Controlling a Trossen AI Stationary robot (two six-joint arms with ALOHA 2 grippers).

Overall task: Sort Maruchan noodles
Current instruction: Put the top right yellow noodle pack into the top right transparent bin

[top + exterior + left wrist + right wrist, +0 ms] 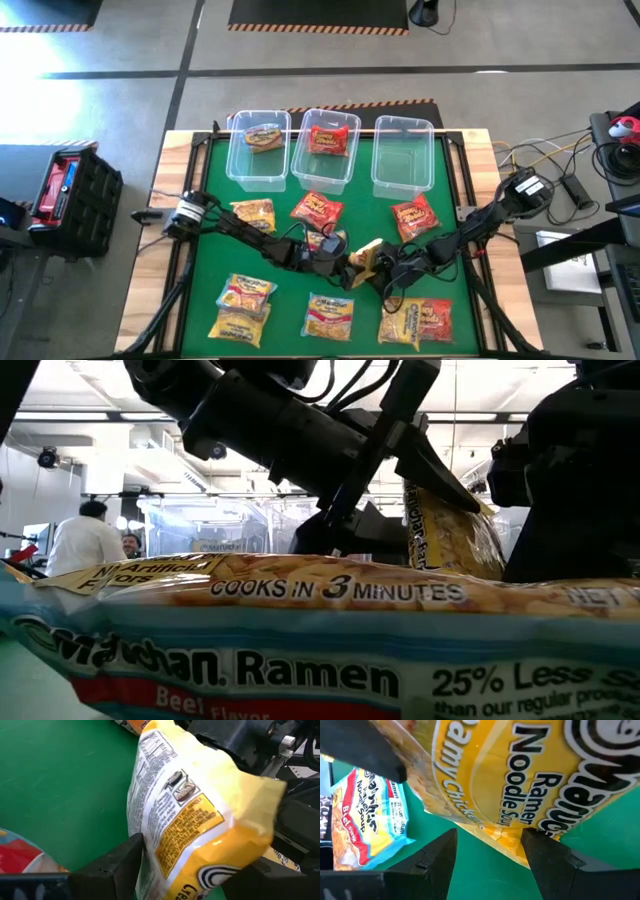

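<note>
A yellow creamy-chicken Maruchan packet (365, 258) is up off the mat at mid-table, between both arms. My left gripper (345, 262) reaches in from the left and is part open around it (200, 820). My right gripper (388, 268) comes from the right. In the right wrist view its fingers (432, 862) stand on either side of the packet's lower edge (505, 834). Several more packets, red and yellow, lie flat on the green mat, for instance a red one (318, 210) and a yellow one (247, 293). My left gripper is part open with the yellow packet between its two fingers. One finger (117, 865) lies against the edge of the printed back (150, 845). It comes slanting down from the table's left. The packet (450, 540) is lifted clear and stands roughly upright. My right gripper: whether its fingers touch the packet's lower edge, I cannot tell.
Three clear bins stand along the far edge: the left (240, 165) holds a brownish packet, the middle (312, 170) a red one, the right (402, 175) shows none. A beef packet (300, 630) fills the low view's foreground. People stand in the room beyond (85, 540).
</note>
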